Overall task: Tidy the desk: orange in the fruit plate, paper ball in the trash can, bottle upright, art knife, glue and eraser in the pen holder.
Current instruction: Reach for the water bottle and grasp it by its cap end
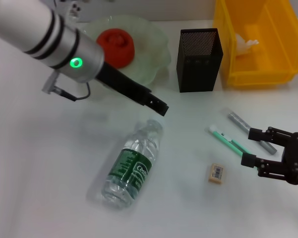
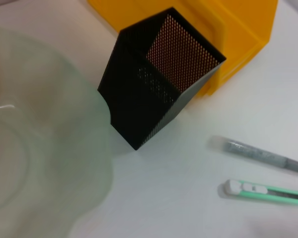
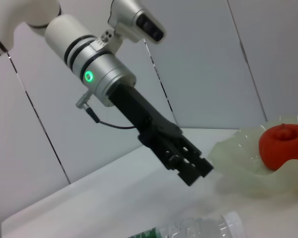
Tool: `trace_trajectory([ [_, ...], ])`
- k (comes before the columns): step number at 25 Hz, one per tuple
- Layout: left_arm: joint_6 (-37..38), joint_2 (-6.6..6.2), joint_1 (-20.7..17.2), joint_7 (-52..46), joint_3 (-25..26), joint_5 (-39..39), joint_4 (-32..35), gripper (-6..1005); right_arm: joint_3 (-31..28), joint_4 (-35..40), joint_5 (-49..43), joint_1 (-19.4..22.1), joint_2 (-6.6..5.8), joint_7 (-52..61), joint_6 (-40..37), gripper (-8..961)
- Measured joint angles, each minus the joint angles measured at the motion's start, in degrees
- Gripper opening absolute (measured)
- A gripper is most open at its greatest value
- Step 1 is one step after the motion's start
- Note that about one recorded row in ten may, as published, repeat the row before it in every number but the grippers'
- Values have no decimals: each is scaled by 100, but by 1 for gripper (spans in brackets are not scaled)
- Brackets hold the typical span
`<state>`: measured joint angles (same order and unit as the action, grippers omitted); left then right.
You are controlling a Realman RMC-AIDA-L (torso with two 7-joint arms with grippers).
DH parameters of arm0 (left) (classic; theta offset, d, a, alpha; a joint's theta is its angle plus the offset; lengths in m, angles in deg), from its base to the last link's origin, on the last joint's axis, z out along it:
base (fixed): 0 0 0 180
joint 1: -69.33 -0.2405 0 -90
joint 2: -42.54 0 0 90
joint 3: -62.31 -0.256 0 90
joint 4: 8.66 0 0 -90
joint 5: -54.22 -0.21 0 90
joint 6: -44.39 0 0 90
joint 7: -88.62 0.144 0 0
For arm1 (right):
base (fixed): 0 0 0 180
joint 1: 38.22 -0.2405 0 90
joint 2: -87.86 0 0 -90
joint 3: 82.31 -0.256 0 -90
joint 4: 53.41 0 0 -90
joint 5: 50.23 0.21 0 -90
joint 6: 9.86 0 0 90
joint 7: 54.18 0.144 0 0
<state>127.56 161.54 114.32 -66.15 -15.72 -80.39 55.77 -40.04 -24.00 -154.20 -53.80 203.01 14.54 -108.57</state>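
The trash can [image 1: 258, 39] sits at the upper right of my head view with the paper ball [image 1: 245, 44] already inside, and the fruit plate [image 1: 153, 49] at upper centre holds the orange [image 1: 116, 47].

The bottle [image 1: 134, 166] is what matters now. It lies on its side at lower centre, its long axis running from base at lower left to cap at upper right.

My left gripper [image 1: 158, 105] hangs just above that cap, nearer than the other arm, so I judge uprighting falls to it; I cannot tell how its fingers stand.

My right gripper [image 1: 253, 146] waits at lower right, fingers apart, empty, beside the art knife [image 1: 229, 140], glue [image 1: 250, 131] and eraser [image 1: 216, 173]. The pen holder [image 1: 199, 59] stands upper centre.
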Motion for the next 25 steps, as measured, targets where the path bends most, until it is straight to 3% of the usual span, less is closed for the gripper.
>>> trace_trajectory([
  [14, -1184, 18, 71, -425, -909, 98, -750, 860, 12, -52, -1, -25, 92, -279, 212, 787],
  [25, -1793, 17, 35, -430, -1491, 384, -1166, 791, 6, -59, -1, -29, 130, -284, 257, 787],
])
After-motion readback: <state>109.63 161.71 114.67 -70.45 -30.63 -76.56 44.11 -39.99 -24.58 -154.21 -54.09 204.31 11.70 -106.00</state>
